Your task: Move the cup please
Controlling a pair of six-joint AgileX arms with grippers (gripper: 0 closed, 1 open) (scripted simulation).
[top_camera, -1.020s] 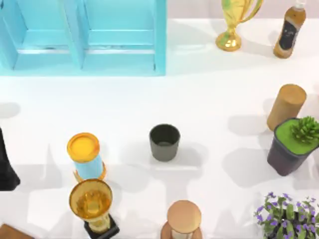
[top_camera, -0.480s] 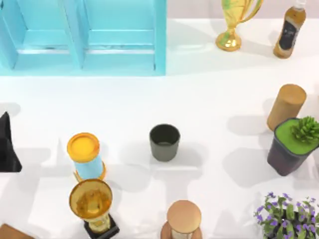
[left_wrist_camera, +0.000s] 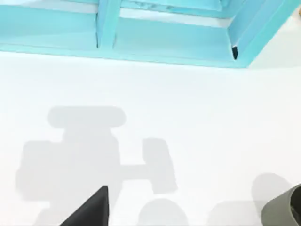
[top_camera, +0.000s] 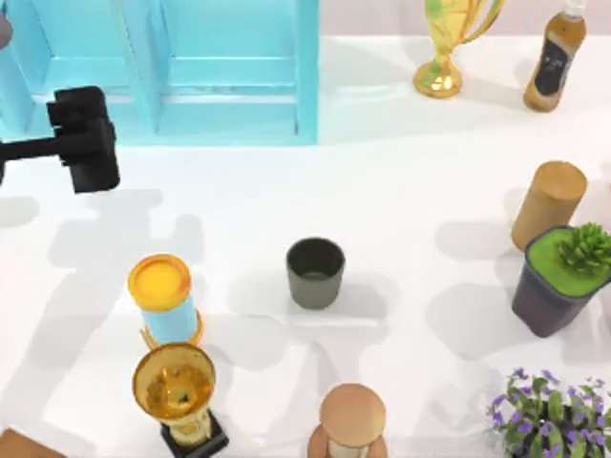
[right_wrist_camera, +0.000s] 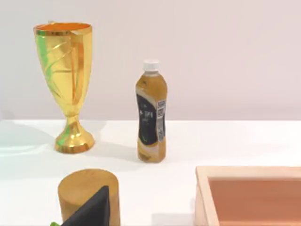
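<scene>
The surface (top_camera: 401, 191) is lit brightly and evenly, and soft grey shadows are cast in several directions, as seen beside the cup (top_camera: 315, 272). A blocky shadow of the left tool (top_camera: 86, 138) is thrown across the white top. Glare is seen on the gold trophy (right_wrist_camera: 66, 80).

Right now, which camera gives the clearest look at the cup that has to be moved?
The top view: the cup stands upright and whole at the table's middle, with nothing touching it and the left gripper far off near the blue shelf. The left wrist view catches just a sliver of its grey side at the frame edge.
</scene>
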